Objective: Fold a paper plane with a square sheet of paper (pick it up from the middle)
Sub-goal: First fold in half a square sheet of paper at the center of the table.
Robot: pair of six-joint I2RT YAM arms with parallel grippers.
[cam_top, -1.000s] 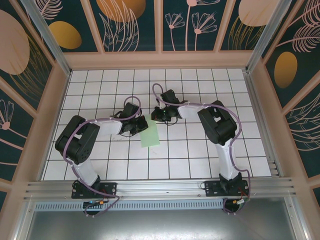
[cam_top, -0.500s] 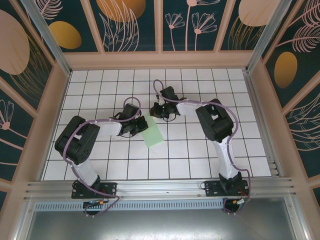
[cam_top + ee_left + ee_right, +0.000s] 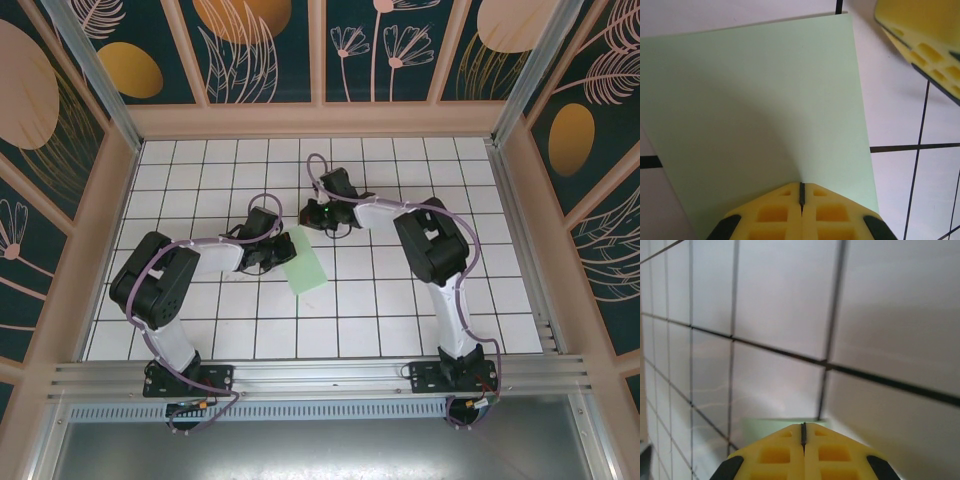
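Top view, paper: the pale mint-green paper (image 3: 306, 264) lies slanted at the middle of the white grid table (image 3: 400, 300), between the two arms.
Top view, left gripper: the left gripper (image 3: 272, 252) sits at the paper's left edge, touching it.
Top view, right gripper: the right gripper (image 3: 318, 216) is just past the paper's far corner. This view does not show whether it touches the paper.
Left wrist, jaws: the yellow jaws are pressed fully together, with the tips pressing down on top of the paper. The sheet lies flat under the tips and spreads away over the table.
Left wrist, neighbour: a yellow finger (image 3: 920, 45) of the right gripper shows at top right, near the paper's far corner but apart from it.
Right wrist, jaws: the jaws are closed to a hairline and nothing is clearly held. A sliver of green paper shows just ahead of the tips.
Risk, slip: the left gripper only presses from above, so the thin sheet could slide or swing.
Risk, crease: the tips pressing on the sheet could set a stray fold and spoil the plane.
Risk, miss: the closed right jaws could shove the corner instead of gripping it.
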